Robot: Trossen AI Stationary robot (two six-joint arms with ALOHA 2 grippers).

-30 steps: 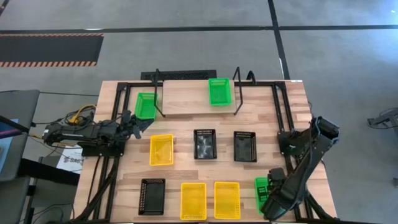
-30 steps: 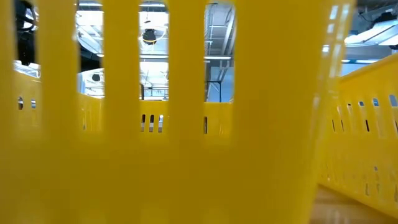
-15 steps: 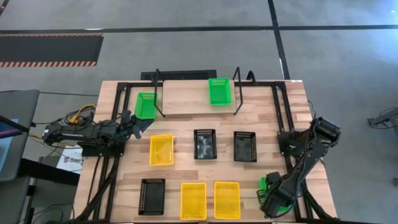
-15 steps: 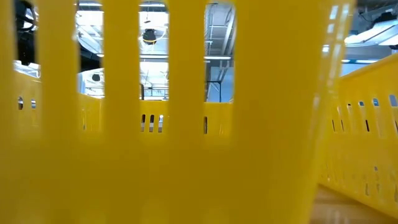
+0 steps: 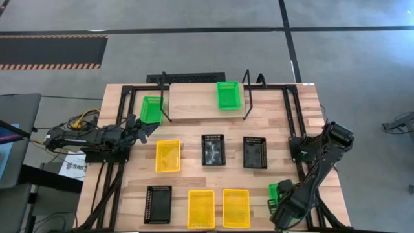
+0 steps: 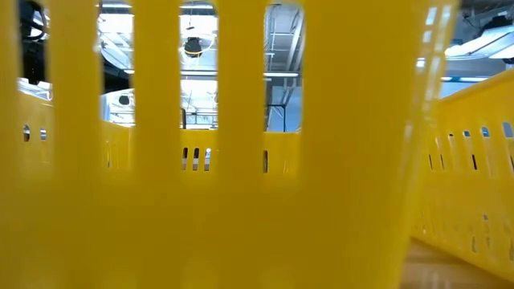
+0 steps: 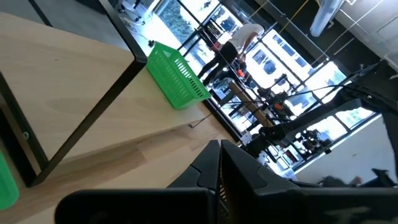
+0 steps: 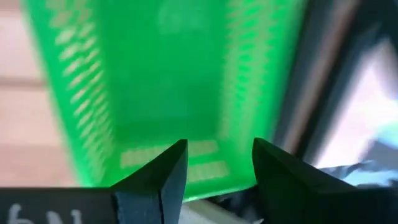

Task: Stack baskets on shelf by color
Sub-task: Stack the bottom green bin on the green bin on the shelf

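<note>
left gripper: parked at your worktop's left edge, fingers closed on nothing, just beside the bright green perforated plastic basket sitting left of the shelf.
shelf: low black wire-frame rack with pale wood top, one green basket at its right end, empty as far as I can see.
loose baskets: three yellow, three black, all look empty.
right gripper: fingers half open, over the third green basket at the near right corner, nothing held.
risk: that basket sits right by the worktop edge and black frame, so I'd guess an off-centre pinch could push it off or snag the frame.
</note>
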